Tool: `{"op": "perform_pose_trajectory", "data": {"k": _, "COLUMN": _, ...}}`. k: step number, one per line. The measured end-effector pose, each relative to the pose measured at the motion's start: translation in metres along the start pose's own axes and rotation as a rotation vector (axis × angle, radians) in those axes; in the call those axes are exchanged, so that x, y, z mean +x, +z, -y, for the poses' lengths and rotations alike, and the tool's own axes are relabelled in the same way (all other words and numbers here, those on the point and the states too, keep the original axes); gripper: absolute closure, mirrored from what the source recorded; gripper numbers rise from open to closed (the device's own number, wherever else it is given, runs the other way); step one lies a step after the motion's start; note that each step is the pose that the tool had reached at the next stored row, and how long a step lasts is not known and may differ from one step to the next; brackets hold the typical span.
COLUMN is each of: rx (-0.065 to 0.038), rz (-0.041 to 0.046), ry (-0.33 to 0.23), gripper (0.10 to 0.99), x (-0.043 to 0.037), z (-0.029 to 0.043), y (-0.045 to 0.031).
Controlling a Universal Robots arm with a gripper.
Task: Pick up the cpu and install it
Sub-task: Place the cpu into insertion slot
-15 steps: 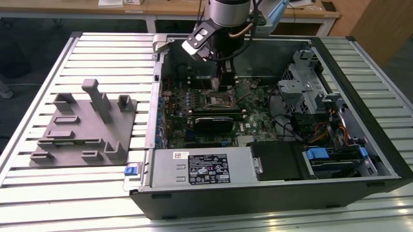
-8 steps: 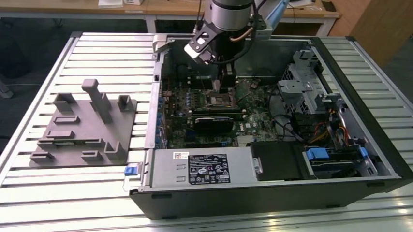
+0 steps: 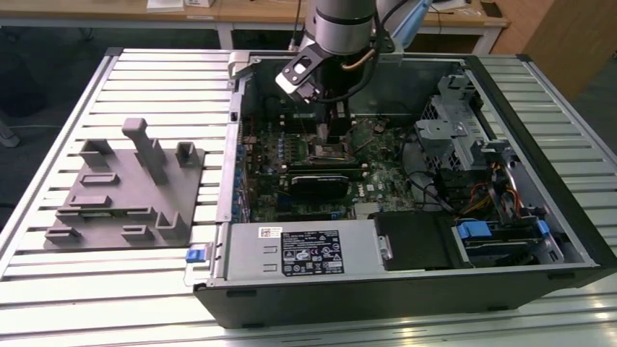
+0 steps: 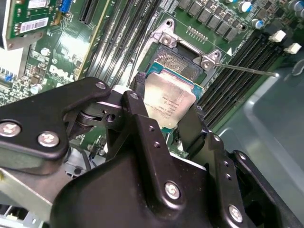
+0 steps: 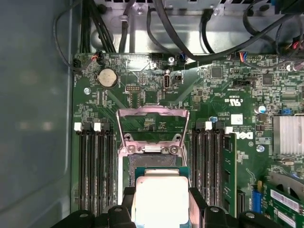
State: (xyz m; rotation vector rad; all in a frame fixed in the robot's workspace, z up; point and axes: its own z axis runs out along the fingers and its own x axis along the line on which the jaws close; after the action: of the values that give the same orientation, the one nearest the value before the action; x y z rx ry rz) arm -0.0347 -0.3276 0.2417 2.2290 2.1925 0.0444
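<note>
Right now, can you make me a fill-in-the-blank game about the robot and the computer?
1. The jaws are ____ on the cpu.
2. The metal lid of the socket is flipped ____.
3. The grey holder sits on the table, ____ the computer case.
Missing words: shut; open; outside.
</note>
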Motion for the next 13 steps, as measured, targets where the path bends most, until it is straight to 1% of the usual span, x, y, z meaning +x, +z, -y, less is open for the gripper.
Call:
{"op": "perform_pose_trajectory", "data": {"k": 7, "rx": 0.0, "rz": 0.0007, "ry": -0.006, "gripper": 0.557, "x": -0.0001, "z": 0.0004, "y": 0.0124}}
{"op": "perform_pose_trajectory", "data": {"k": 13, "rx": 0.0, "rz": 0.0003, "ry": -0.006, "gripper": 0.557, "x": -0.0001, "z": 0.0004, "y": 0.0145}}
